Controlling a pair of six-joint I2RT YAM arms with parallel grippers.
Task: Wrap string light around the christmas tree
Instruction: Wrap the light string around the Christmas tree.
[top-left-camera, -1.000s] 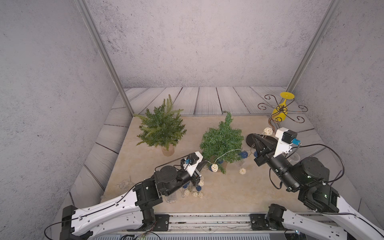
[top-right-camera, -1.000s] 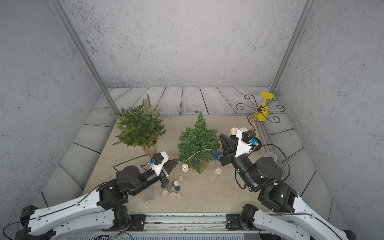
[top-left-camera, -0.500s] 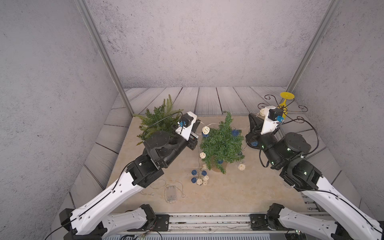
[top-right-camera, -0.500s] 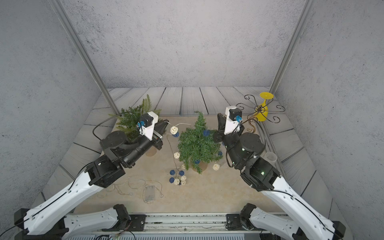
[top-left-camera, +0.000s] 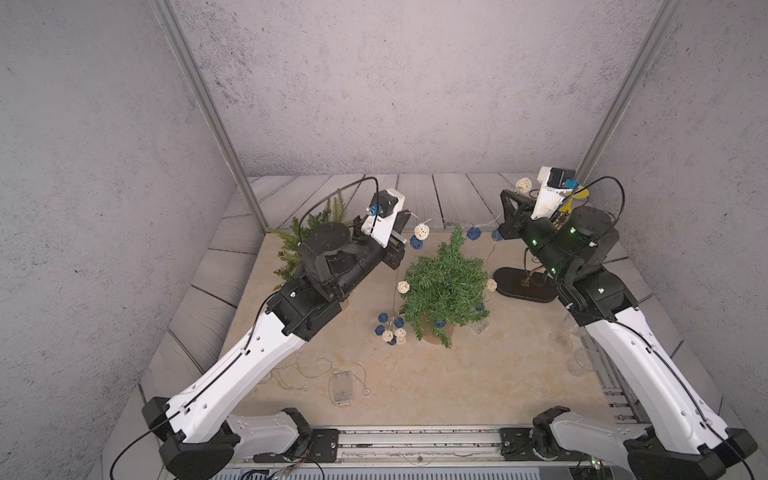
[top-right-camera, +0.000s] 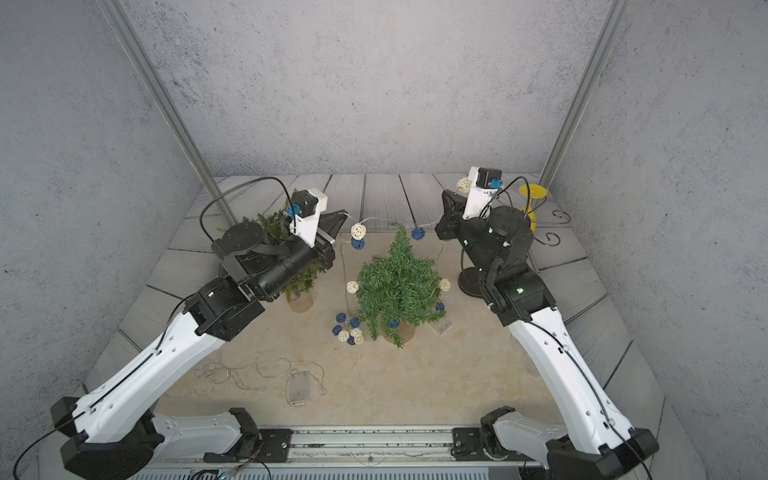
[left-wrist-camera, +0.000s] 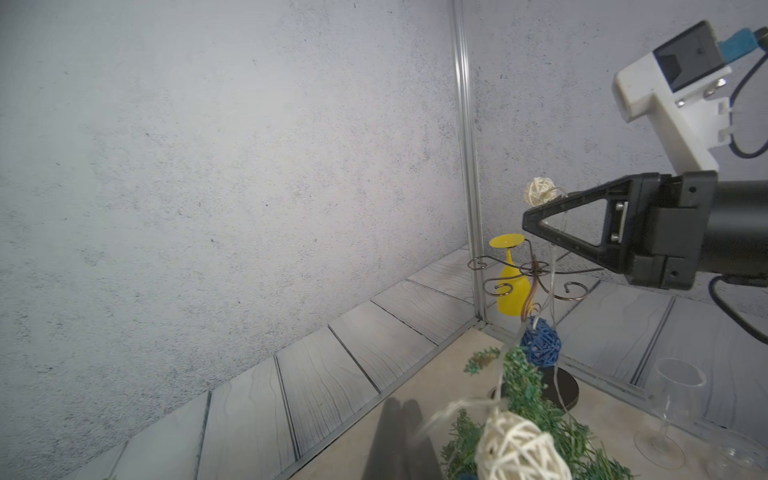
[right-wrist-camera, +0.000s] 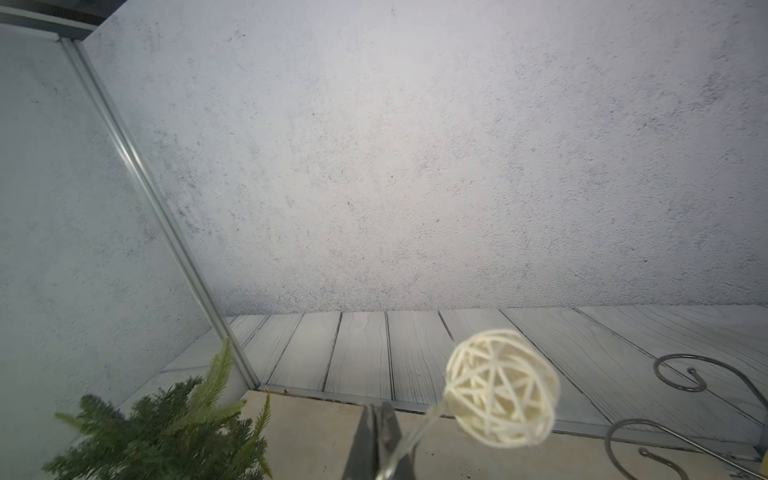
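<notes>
**Above the tree top: string light raised into a span**

In the upper centre of both top views, the string light (top-left-camera: 421, 231) hangs as a span between the left gripper (top-left-camera: 402, 217) and the right gripper (top-left-camera: 506, 198). A second ago both grippers were lower and nearer the front. Now both stand high and toward the rear, one on each side of the tree (top-left-camera: 446, 286). The span crosses at the tree tip; contact cannot be confirmed. Judgement: the lift clears the branches, so the span can be laid onto the crown for a further turn. Some balls already sit among the lower branches.

The left fingers (left-wrist-camera: 386, 440) are together, clamped on the string light. The right fingers (right-wrist-camera: 365, 449) likewise pinch its wire (right-wrist-camera: 432, 415) just beside a white ball (right-wrist-camera: 500, 388).

The slack tail lies at lower centre: a ball cluster (top-left-camera: 390, 330) beside the pot (top-right-camera: 406, 332), loose wire, and the battery box (top-left-camera: 340, 388).

Materials:
- **Wire:** thin, pale, limp.
- **Balls:** open woven spheres, white or blue.
- **Tree:** conical, dense, bristly; the needles will likely snag the wire.
- **Battery box:** clear, flat, rectangular.
</notes>
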